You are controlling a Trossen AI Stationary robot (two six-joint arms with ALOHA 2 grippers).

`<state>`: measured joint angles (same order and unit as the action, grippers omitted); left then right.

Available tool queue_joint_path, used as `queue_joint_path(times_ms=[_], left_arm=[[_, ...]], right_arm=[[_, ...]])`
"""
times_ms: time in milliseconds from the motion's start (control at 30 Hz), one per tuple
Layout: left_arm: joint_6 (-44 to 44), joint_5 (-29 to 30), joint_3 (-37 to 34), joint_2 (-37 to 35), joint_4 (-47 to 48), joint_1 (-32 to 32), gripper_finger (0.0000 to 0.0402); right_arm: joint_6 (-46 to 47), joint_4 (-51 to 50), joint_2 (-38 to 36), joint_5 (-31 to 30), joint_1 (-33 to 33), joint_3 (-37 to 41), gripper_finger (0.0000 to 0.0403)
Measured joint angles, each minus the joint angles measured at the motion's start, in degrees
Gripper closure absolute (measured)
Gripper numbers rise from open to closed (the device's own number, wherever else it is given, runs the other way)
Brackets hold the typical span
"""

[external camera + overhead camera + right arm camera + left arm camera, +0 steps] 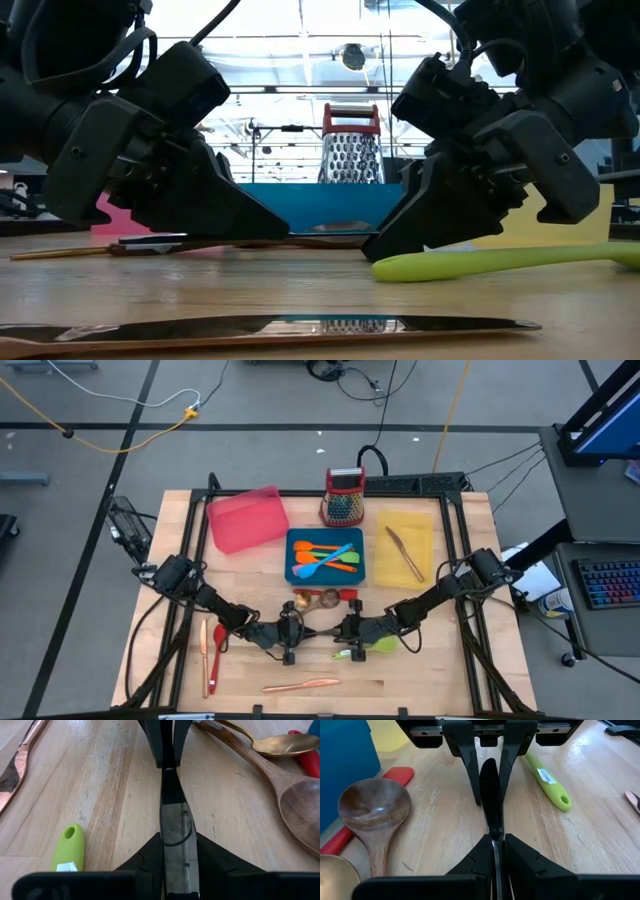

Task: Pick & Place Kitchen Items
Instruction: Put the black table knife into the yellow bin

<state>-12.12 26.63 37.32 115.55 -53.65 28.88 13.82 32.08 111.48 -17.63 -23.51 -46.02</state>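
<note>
**Both tools on one utensil: tug risk**

The left tool and right tool are each clamped on opposite ends of a slim, dark, flat utensil, apparently a glossy table knife, held low over the pale wooden desk. Uneven pulling could twist it loose onto the smooth lime-green silicone handle nearby.

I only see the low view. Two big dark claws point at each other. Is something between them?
Observer: Yes. The wrist views show a slim dark utensil spanning between the left end effector and the right end effector, both closed on it.
Operator: What's inside the blue tray behind them?
Observer: From above, the blue tray holds orange and blue utensils.
Operator: Is the yellow tray empty?
Observer: No, the yellow tray holds one copper-toned piece of cutlery.
</note>
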Motion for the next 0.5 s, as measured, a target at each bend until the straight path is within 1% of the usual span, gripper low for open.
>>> queue_joint_path(times_ms=[267,500], left_arm=[[-1.99,-0.22,0.00,0.00,-0.02,0.00,0.0360],[-1.90,-0.22,0.02,0.00,-0.04,0.00,0.0353]], right_arm=[[-0.95,1.37,0.02,0.07,-0.22,0.00,0.0317],[-1.51,2.37,0.04,0.11,-0.22,0.07,0.0328]])
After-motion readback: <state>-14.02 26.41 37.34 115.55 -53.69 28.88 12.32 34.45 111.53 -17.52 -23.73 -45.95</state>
